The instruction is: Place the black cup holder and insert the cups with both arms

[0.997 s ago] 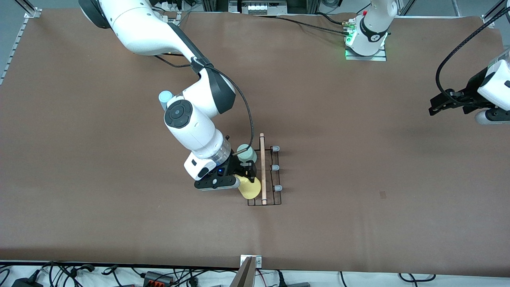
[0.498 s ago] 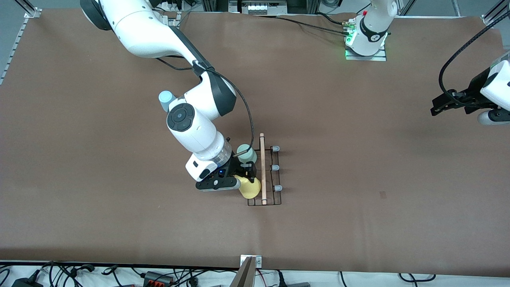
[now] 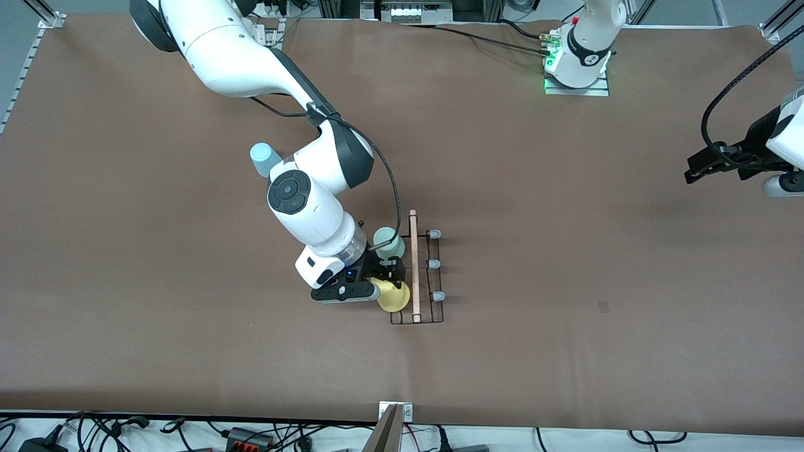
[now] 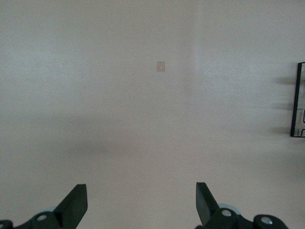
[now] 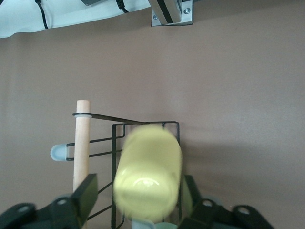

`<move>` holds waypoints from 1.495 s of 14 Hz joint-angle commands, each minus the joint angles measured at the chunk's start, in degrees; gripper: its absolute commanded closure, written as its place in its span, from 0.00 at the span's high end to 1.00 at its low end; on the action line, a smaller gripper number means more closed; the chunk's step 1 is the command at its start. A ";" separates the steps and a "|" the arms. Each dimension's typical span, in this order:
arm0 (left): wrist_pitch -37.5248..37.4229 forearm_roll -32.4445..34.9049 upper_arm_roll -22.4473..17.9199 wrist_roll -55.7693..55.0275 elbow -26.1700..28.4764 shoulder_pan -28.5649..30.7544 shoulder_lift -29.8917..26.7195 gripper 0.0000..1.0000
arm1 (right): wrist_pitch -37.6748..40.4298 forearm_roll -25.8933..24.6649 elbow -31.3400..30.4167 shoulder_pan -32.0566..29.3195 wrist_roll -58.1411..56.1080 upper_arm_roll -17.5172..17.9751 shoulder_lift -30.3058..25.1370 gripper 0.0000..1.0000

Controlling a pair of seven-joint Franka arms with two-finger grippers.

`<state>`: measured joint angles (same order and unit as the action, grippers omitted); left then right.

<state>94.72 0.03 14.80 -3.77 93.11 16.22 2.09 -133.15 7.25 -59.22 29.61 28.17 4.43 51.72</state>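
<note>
Yellow cup (image 3: 394,297) is seated on a peg of the black cup holder (image 3: 417,276) mid-surface, beside the mint-green cup (image 3: 388,242). Right gripper (image 3: 383,280) jaws are parted around it, release judged underway. Left gripper (image 4: 141,202) waits, jaws wide. Next: a clean retreat, then the light blue cup (image 3: 261,157).

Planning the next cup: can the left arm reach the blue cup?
Probably not: the blue cup stands beside the right arm, whose open right gripper is at the rack; the open left gripper waits over the left arm's end.
</note>
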 commanded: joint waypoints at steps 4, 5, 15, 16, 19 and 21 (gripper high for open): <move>-0.50 -1.26 0.05 1.31 -0.82 1.54 0.20 1.00 | 0.78 -0.04 0.86 0.28 0.75 -0.39 -0.21 1.00; -0.50 -1.26 0.14 1.31 -0.82 1.62 0.20 1.00 | 2.35 -0.13 0.86 0.19 1.01 -0.57 -0.39 1.00; -0.50 -1.26 0.14 1.40 -0.82 1.89 0.55 1.00 | 28.90 -2.15 0.16 -3.58 -11.01 -8.92 -9.97 1.00; -0.50 -1.26 0.14 1.40 -0.82 1.89 0.55 1.00 | 30.65 -2.32 0.25 -4.90 -12.42 -9.00 -10.76 1.00; -0.50 -1.26 0.14 1.48 -0.91 1.97 0.55 1.00 | 35.84 -2.24 0.43 -8.94 -16.72 -9.01 -13.65 1.00; -0.50 -1.26 0.14 1.48 -0.91 1.89 0.55 1.00 | 37.08 -2.32 0.43 -11.14 -18.76 -9.09 -14.63 1.00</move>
<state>94.69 0.03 14.77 -3.64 93.11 17.63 2.39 -97.78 5.54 -57.61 20.08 11.54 -5.10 39.33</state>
